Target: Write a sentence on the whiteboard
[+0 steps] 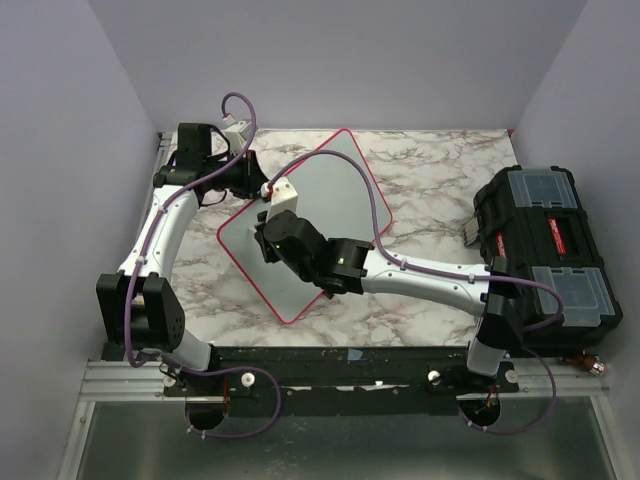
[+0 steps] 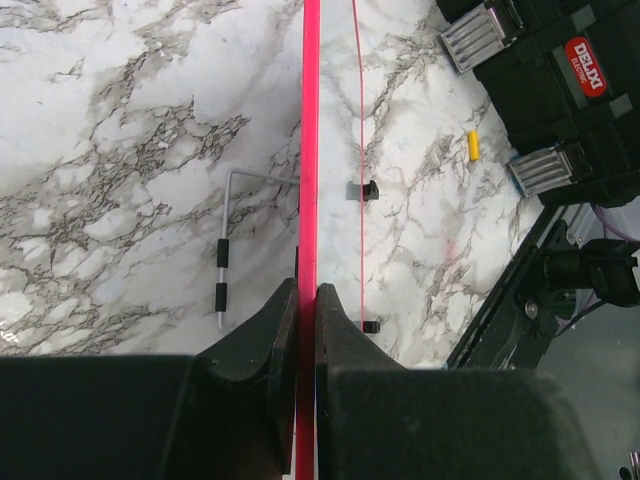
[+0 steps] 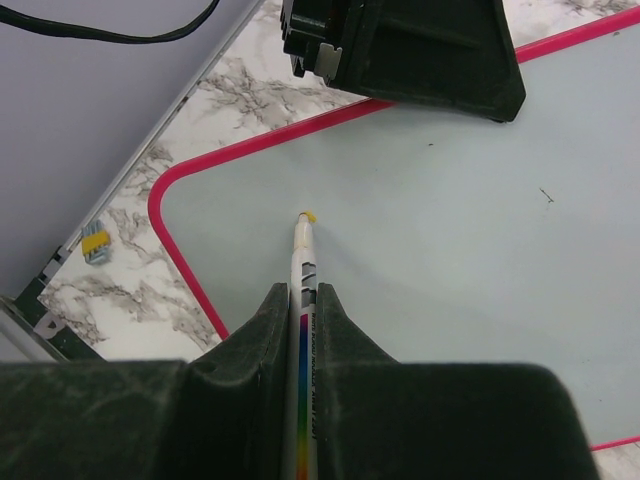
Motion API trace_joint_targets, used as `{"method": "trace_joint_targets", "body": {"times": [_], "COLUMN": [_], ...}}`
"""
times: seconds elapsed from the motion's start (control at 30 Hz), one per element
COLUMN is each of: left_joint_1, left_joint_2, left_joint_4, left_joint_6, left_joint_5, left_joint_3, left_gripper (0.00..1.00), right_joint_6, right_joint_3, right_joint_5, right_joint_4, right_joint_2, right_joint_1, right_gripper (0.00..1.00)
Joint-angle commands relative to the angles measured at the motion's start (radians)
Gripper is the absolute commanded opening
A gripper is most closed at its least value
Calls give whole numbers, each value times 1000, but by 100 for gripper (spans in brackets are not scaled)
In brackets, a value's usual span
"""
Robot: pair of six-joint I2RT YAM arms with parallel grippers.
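The whiteboard (image 1: 335, 190) is held up tilted, turned like a diamond above the marble table, pale grey with a red-pink rim. My left gripper (image 1: 252, 180) is shut on its far-left rim; the left wrist view shows the jaws (image 2: 307, 292) pinching the red rim (image 2: 310, 150) edge-on. My right gripper (image 1: 262, 232) is shut on a white marker (image 3: 303, 265), whose yellow tip (image 3: 309, 216) touches or nearly touches the board surface (image 3: 450, 250) near its rounded left corner. The left gripper (image 3: 420, 50) shows at the top of the right wrist view. No sentence is visible; the board looks blank.
A black toolbox (image 1: 545, 250) stands at the right of the table (image 1: 430, 180). In the left wrist view a wire stand (image 2: 228, 250) lies left of the rim, and a yellow cap (image 2: 473, 146) lies near the toolbox (image 2: 560, 90). A small yellow item (image 3: 95, 243) sits by the wall.
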Motion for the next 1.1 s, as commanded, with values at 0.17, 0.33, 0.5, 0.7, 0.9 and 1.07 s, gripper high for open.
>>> {"method": "trace_joint_targets", "body": {"times": [0.17, 0.33, 0.5, 0.7, 0.9, 1.07], "left_joint_1": [-38, -39, -40, -44, -45, -47], "left_joint_2": [-18, -20, -17, -20, -19, -22], "left_joint_4": [-50, -52, -53, -55, -56, -58], "left_joint_6": [66, 68, 68, 69, 69, 69], "left_joint_5": [-4, -6, -8, -13, -14, -17], "left_joint_3": [-1, -2, -3, -3, -2, -3], "left_gripper": [0, 0, 0, 0, 0, 0], "right_joint_6": [-2, 15, 21, 17, 16, 26], "right_joint_3": [-23, -43, -78, -103, -99, -103], "right_joint_5": [-69, -84, -63, 9, 45, 62], "right_joint_4": [-5, -19, -27, -42, -63, -81], "right_joint_2": [26, 23, 6, -15, -12, -9], "right_joint_1": [8, 9, 9, 7, 8, 8], "right_gripper": [1, 1, 1, 1, 1, 1]}}
